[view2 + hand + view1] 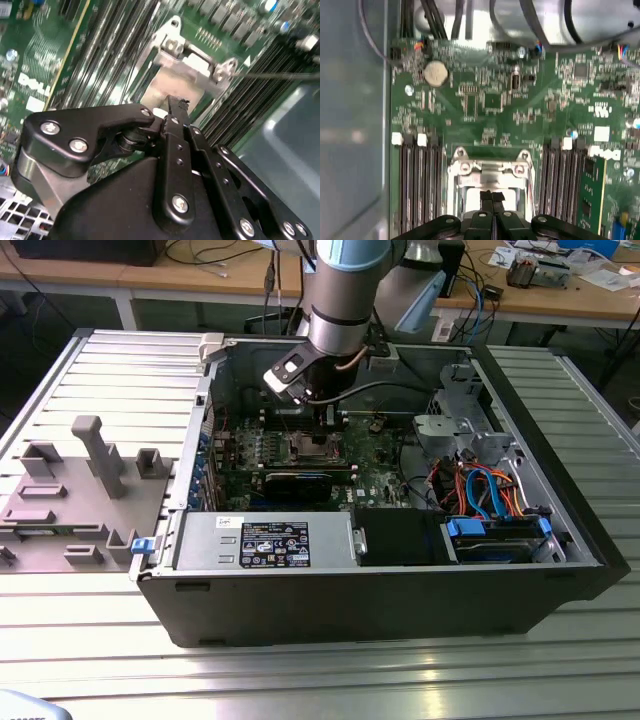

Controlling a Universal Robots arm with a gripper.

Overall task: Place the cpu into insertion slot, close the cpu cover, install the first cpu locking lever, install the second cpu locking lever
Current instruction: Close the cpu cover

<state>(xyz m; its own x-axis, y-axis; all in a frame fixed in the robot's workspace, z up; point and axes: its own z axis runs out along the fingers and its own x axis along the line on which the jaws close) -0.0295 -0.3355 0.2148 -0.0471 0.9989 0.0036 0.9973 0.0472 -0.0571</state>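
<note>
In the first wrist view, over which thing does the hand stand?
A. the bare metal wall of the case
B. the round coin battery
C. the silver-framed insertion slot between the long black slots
C: in the first wrist view the hand, fingertips together, stands right over the silver frame of the insertion slot, with long black slots on both sides of it.

Gripper (492, 195) above the insertion slot (305, 447), inside the computer case (350, 612).

Both wrist views closely face the insertion slot (490, 176) (184, 79).
</note>
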